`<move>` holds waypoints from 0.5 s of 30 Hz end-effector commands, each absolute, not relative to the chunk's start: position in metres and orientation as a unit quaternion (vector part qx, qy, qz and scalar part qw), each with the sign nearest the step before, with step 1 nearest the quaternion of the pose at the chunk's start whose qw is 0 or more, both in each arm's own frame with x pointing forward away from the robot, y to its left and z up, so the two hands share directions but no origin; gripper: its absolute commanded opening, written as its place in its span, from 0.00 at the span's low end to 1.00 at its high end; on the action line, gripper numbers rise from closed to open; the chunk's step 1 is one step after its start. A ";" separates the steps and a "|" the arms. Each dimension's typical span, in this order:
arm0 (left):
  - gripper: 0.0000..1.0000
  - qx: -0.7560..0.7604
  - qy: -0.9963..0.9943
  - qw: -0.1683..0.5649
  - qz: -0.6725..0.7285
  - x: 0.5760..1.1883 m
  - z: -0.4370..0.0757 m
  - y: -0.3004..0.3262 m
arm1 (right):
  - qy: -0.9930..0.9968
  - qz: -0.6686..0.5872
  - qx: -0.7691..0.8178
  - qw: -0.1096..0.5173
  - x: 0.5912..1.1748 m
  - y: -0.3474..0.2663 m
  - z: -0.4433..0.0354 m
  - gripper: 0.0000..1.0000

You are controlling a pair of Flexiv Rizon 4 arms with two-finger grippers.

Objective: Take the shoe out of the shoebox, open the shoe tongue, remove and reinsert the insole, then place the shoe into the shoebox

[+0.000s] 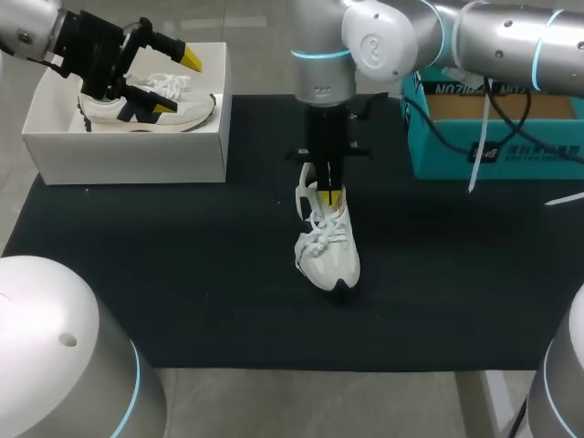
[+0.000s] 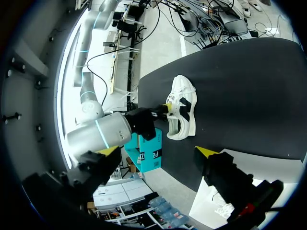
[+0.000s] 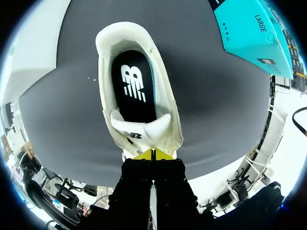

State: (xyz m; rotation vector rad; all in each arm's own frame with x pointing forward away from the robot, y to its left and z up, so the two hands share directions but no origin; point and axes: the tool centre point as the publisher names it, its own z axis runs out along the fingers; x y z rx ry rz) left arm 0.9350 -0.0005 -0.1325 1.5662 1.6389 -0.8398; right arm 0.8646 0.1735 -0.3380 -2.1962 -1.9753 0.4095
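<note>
Two shoes counted: one white shoe (image 1: pixel 327 246) is stood mid-mat on the black mat (image 1: pixel 182 274), toe toward the near edge, and a second shoe (image 1: pixel 146 108) is seen lying in the white shoebox (image 1: pixel 128 151) at the mat's far left corner. Two boxes — the shoebox and a teal box (image 1: pixel 493 137) at the far right corner. Right gripper (image 3: pixel 152 154) is pressed together at the tongue (image 3: pixel 141 130), just past the black insole (image 3: pixel 134 86) — a pinch can't be confirmed. Left gripper (image 1: pixel 181 75) is held over the shoebox, fingers spread.

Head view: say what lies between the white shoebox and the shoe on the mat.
Only bare black mat separates the shoebox and the shoe, per the head view.
</note>
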 end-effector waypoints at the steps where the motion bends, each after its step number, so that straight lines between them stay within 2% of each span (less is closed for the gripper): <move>1: 1.00 0.606 0.634 0.354 -0.324 0.935 -0.132 0.000 | -0.660 0.136 -0.734 0.088 0.870 0.172 -0.350 0.00; 5: 1.00 0.606 0.634 0.354 -0.324 0.935 -0.132 0.000 | -0.654 0.135 -0.740 0.081 0.871 0.173 -0.353 0.00; 15: 1.00 0.606 0.634 0.354 -0.324 0.935 -0.132 0.000 | -0.674 0.115 -0.730 0.020 0.861 0.179 -0.314 0.00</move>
